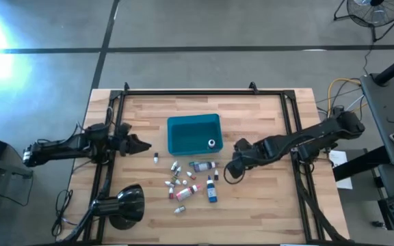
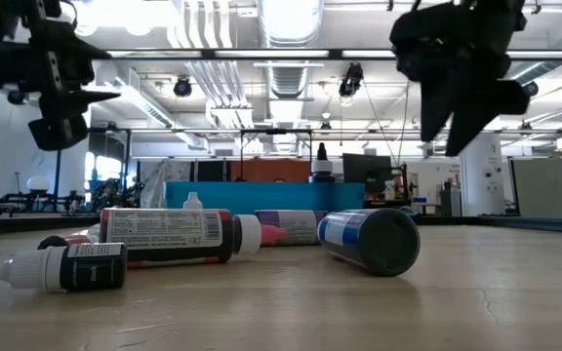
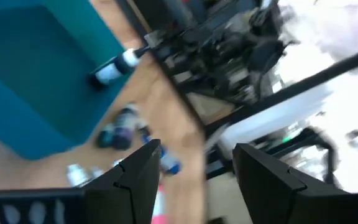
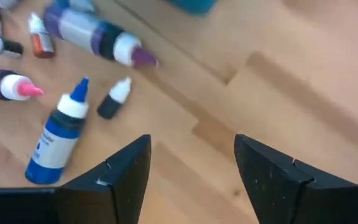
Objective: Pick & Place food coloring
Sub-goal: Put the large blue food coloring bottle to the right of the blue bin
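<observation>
Wooden slat table (image 1: 265,212) under me, black frame rails along its edges; a black lamp-like dome (image 1: 127,204) sits at the near left corner. The food coloring (image 1: 191,183) lies scattered on the bare wood in the middle of the table, just in front of the teal bin (image 1: 183,130): mostly tipped over, a blue-bodied bottle (image 4: 55,140) with blue tip and a small dark vial (image 4: 113,99) nearest my right side, a larger clear bottle with purple tip (image 4: 95,34) beyond them. One bottle (image 1: 212,143) already stands inside the bin, at its right end. My right gripper (image 1: 230,171) hangs above the table just right of the scatter, fingers spread apart, nothing between them; the wrist view shows only bare wood in the gap. My right arm runs back toward the table's right edge. My left gripper (image 1: 146,145) is raised off the table beside the bin's left wall, fingers also apart and empty, its arm stretched out to the left edge. From table height, a red-and-white labelled bottle (image 2: 169,237) and a black one with white cap (image 2: 66,266) lie closest, the bin behind them. Beyond the table: grey concrete floor, a fan (image 1: 375,10) at far right, cables, and a workshop with ceiling ducts and strip lights.
</observation>
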